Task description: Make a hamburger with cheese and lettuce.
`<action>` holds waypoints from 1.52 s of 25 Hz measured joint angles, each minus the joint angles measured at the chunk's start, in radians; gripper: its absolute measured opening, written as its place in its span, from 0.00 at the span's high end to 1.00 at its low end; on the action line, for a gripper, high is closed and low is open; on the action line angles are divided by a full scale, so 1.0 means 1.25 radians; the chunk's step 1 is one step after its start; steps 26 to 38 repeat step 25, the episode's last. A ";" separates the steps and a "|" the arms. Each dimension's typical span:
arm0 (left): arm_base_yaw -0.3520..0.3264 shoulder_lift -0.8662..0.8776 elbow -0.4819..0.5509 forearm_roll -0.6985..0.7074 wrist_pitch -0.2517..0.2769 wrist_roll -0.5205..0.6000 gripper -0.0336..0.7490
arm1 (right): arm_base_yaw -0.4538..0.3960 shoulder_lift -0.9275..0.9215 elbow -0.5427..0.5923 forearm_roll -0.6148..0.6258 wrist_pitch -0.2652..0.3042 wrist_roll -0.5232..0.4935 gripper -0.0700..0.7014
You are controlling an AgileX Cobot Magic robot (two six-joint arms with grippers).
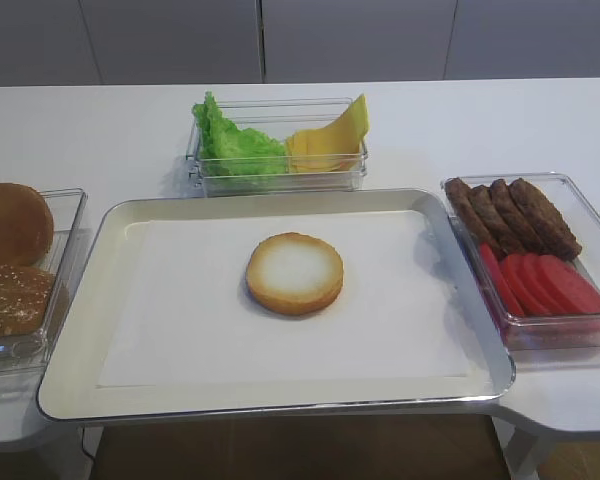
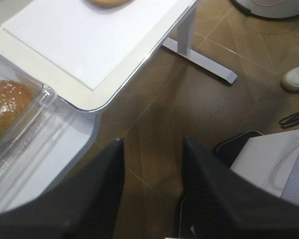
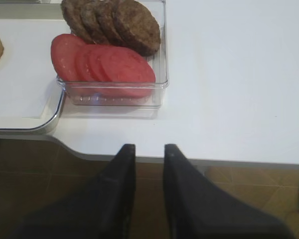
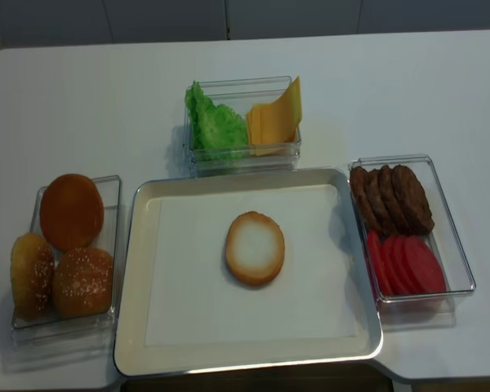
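The hamburger is a round bun half, cut face up, on white paper in the middle of the metal tray; it also shows in the realsense view. The lettuce and the cheese share a clear box behind the tray. Neither gripper shows in the high views. My right gripper is open and empty, above and just past the table's front edge, near the tomato box. My left gripper is open and empty over the floor, off the table's front left corner.
A clear box at the right holds brown patties and red tomato slices. A clear box at the left holds several bun tops. In the left wrist view a table leg and a shoe are on the floor.
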 joint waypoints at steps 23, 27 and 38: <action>0.000 -0.048 0.112 0.014 -0.053 -0.013 0.58 | 0.000 0.000 0.000 0.000 0.000 0.000 0.69; 0.000 -0.048 0.112 0.022 -0.053 -0.022 0.58 | 0.000 0.000 0.000 0.000 0.000 0.000 0.69; 0.000 -0.048 0.112 0.022 -0.053 -0.022 0.58 | 0.000 0.000 0.000 0.000 0.000 0.000 0.69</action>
